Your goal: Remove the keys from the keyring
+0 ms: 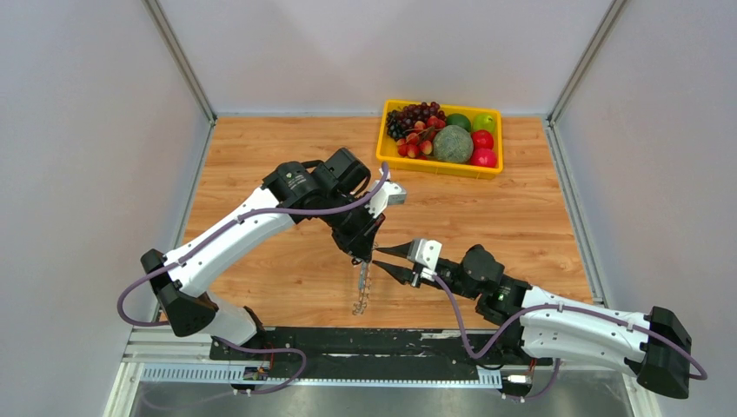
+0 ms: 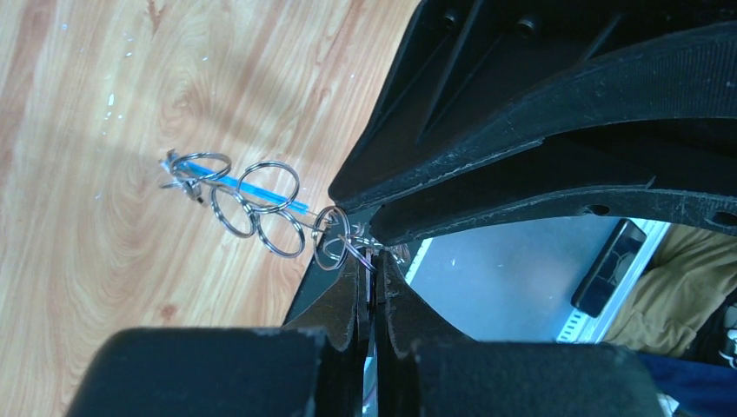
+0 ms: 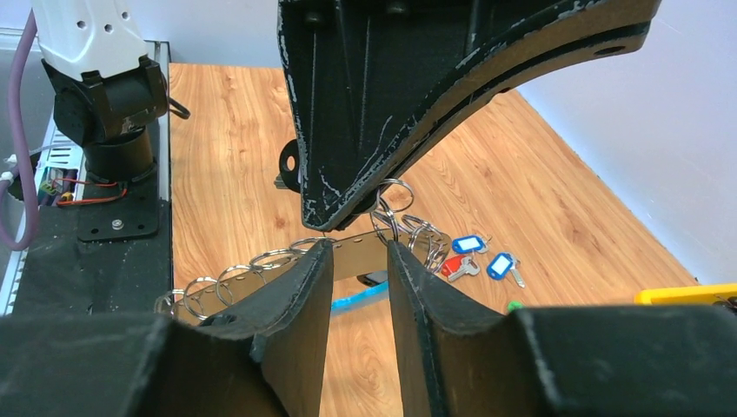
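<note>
My left gripper (image 1: 359,253) is shut on the top edge of the keyring (image 1: 361,291), which hangs edge-on above the table. In the left wrist view the jaws (image 2: 372,261) pinch the grey band, with several small split rings and its light-blue section (image 2: 261,195) stretching away. My right gripper (image 1: 388,261) is open just right of the keyring. In the right wrist view its jaws (image 3: 359,248) stand either side of the band (image 3: 365,254), not touching it. Loose keys lie on the table beyond: two blue-tagged (image 3: 469,243), one red-tagged (image 3: 452,267), and a green tag (image 3: 514,305) that barely shows.
A yellow basket (image 1: 382,146) of fruit with a melon (image 1: 453,143) stands at the back right. The left arm's base (image 3: 109,113) and a black mounting plate (image 1: 374,343) lie along the near edge. Grey walls enclose the table.
</note>
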`<action>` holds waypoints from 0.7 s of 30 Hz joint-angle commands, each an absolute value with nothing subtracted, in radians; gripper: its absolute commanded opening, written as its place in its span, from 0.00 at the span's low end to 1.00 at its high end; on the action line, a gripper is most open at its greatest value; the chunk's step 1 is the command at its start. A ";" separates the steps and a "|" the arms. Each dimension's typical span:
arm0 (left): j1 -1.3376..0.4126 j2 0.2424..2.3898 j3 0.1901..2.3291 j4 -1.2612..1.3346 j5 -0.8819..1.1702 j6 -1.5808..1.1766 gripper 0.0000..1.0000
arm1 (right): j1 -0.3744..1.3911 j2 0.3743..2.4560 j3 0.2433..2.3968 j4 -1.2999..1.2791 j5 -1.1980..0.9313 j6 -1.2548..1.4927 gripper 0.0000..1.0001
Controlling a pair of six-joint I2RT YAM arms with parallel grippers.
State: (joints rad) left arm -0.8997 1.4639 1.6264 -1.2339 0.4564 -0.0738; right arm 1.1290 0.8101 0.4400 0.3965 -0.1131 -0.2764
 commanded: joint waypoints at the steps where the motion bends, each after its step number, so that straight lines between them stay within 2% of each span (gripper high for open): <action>1: -0.900 1.458 1.664 -1.219 0.523 -0.093 0.00 | 1.129 0.799 0.467 0.437 -0.103 -0.293 0.35; 21: -0.905 1.449 1.673 -1.220 0.518 -0.100 0.00 | 1.129 0.756 0.477 0.384 -0.109 -0.299 0.37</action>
State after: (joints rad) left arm -0.9016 1.4643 1.6264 -1.2381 0.4862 -0.0834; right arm 1.1290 0.7536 0.4404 0.3912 -0.0868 -0.2939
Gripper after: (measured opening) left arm 0.028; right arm 0.375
